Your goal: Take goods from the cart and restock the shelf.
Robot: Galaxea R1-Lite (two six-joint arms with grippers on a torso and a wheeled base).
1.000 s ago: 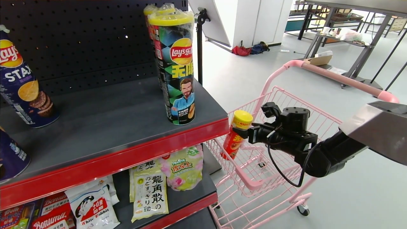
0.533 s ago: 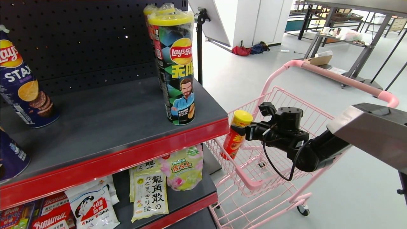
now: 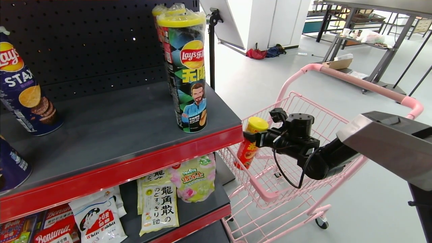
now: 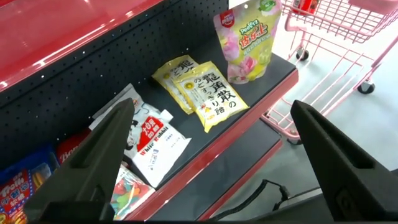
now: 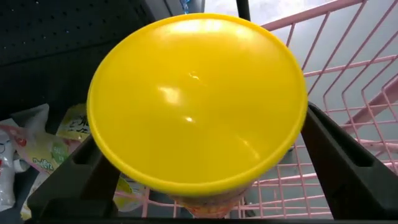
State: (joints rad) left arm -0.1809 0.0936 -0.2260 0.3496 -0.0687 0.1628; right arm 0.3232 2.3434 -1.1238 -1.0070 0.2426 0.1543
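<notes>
Right gripper (image 3: 251, 135), fingers spread, straddles the tilted red can (image 3: 247, 152) just below its yellow lid (image 5: 196, 99). The can leans at the pink cart's (image 3: 351, 79) left end, beside the shelf (image 3: 128, 114). Left gripper (image 4: 211, 162) is likewise spread.

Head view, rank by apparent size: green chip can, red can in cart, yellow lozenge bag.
1. Green chip can
2. Yellow lozenge bag
3. Red can; partly hidden, so real size unsure.

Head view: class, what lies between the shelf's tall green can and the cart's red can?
The top shelf's red front lip, after some bare board; the head view shows it.
</notes>
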